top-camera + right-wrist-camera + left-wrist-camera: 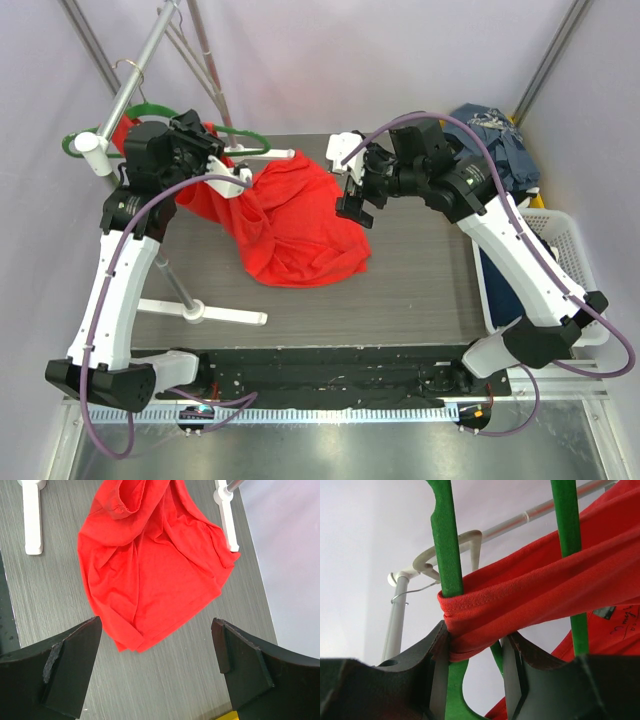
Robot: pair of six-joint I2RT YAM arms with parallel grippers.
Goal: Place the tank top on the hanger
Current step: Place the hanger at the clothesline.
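The green hanger [243, 131] hangs at the back left by the rack; close up, its bar [447, 555] runs upright. The red tank top [300, 220] has one strap [545, 585] looped round that bar, and its body trails down onto the table [150, 570]. My left gripper [212, 140] is shut on the hanger [475, 650], with the strap bunched between its fingers. My right gripper [355, 195] hovers open above the garment's lower hem [157, 640], holding nothing.
A metal rack pole [150, 55] slants at the back left, its white feet [225, 315] on the table. A pale plastic hook sits on the rod. Dark blue clothes [490, 135] lie at the back right, beside a white basket [560, 260].
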